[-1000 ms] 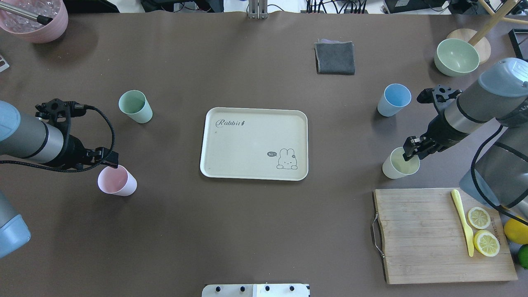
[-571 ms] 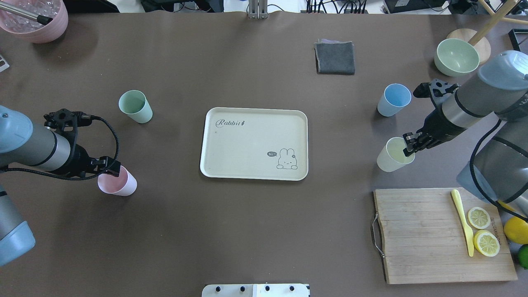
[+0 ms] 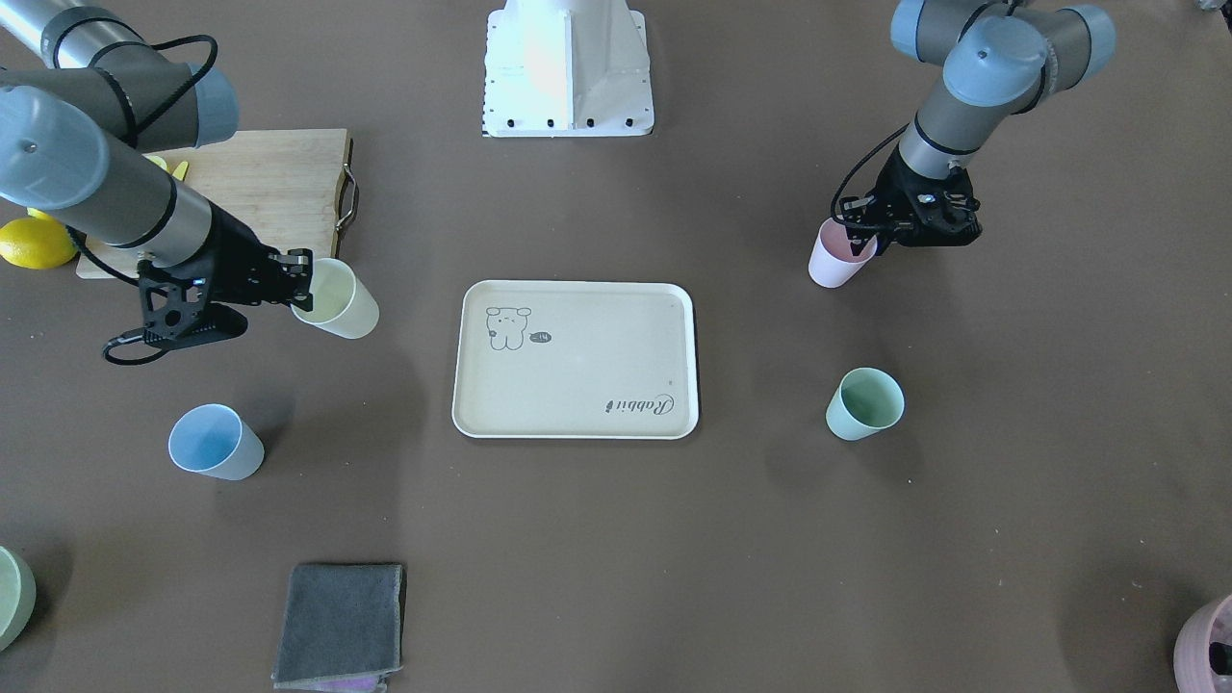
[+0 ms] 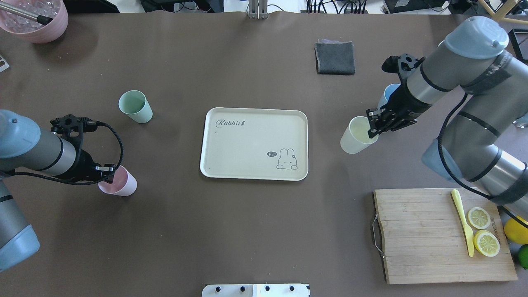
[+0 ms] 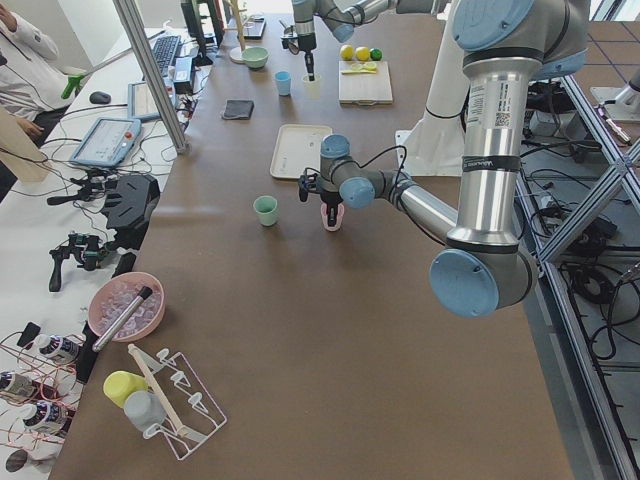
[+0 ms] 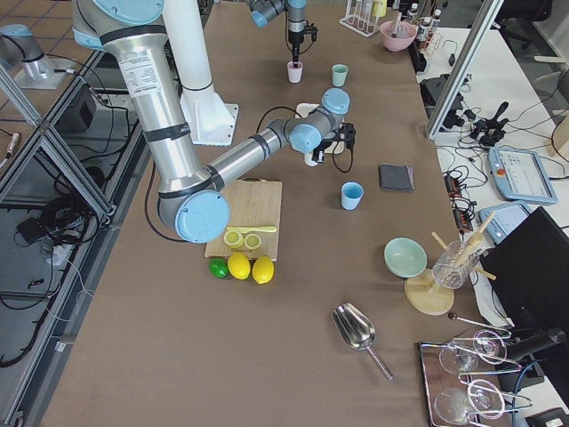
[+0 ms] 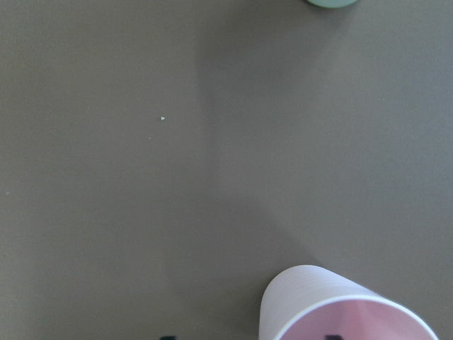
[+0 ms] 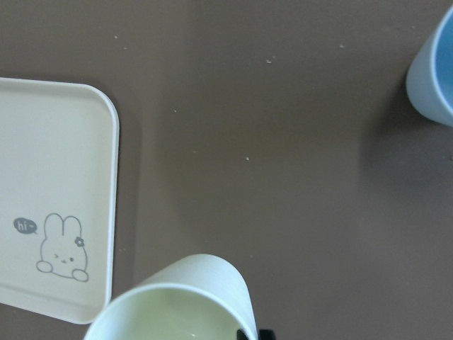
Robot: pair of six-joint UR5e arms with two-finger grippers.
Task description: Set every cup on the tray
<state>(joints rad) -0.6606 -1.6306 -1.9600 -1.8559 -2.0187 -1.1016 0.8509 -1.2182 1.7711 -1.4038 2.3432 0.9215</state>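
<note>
The cream tray (image 4: 247, 136) lies at the table's middle with nothing on it. My right gripper (image 4: 373, 123) is shut on the rim of the pale yellow cup (image 4: 355, 138) and holds it tilted above the table, just right of the tray. The light blue cup (image 4: 388, 93) stands behind that arm, partly hidden. My left gripper (image 4: 108, 172) is open and low over the pink cup (image 4: 120, 184), its fingers either side of the cup's near wall. The pink cup stands on the table. The mint green cup (image 4: 135, 106) stands alone left of the tray.
A wooden cutting board (image 4: 416, 235) with lemon slices and a yellow knife lies front right. A folded grey cloth (image 4: 335, 57) lies behind the tray. A pink bowl (image 4: 37, 20) stands at the far left corner. Whole lemons (image 4: 515, 231) lie by the board.
My right gripper has lifted the pale yellow cup and carried it left toward the tray. My left gripper has come down onto the pink cup's rim. The pink cup has not moved.
</note>
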